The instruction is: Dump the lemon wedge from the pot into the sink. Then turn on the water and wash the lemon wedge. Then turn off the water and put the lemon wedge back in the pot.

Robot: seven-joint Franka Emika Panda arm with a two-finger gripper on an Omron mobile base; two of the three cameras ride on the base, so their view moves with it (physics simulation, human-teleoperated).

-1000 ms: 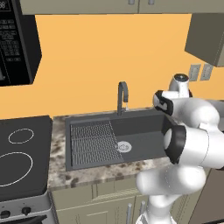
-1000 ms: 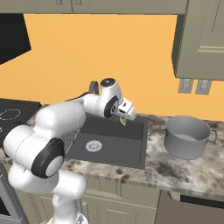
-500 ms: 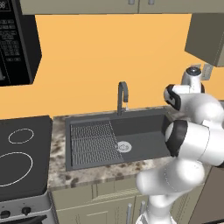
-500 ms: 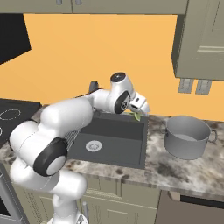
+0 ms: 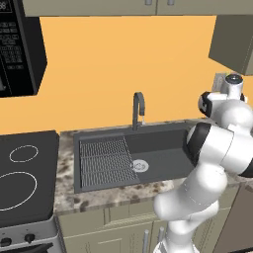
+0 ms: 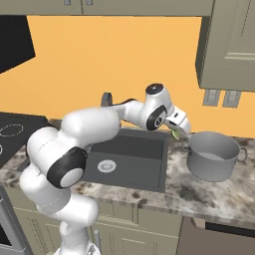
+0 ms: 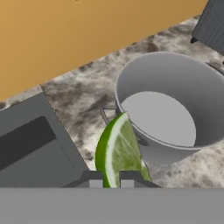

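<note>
yellow-green lemon wedge (image 7: 117,151) pinched between the dark finger tips of the gripper (image 7: 111,178), rind to the left, pale pith edge and glossy green flesh facing up. carried rightward since a second ago: then over the right part of the sink (image 6: 130,149), half a second ago at its right rim, now off the basin and just beside the near rim of the pot (image 6: 213,155). seen in the right base view as a small green sliver (image 6: 175,133) under the gripper (image 6: 180,128), above the speckled counter (image 6: 199,191) between sink and pot handle.

grey metal pot, wide cylinder, smooth matte walls, flat pale bottom, small side handles; upright on the counter to the right of the sink, same spot as in the earlier pictures. interior (image 7: 162,114) open to the hand view, wedge tip overlapping its near wall.

dark grey rectangular sink (image 5: 163,148), smooth walls, ribbed wire grid (image 5: 106,162) over the left half, round silver drain (image 5: 140,165) at centre. slim dark faucet (image 5: 138,109) with arched spout behind it; no stream visible. mottled brown-grey stone counter around the basin; black glass stovetop (image 5: 22,175) with white rings at far left. white arm with dark joints stretched further right than before.
</note>
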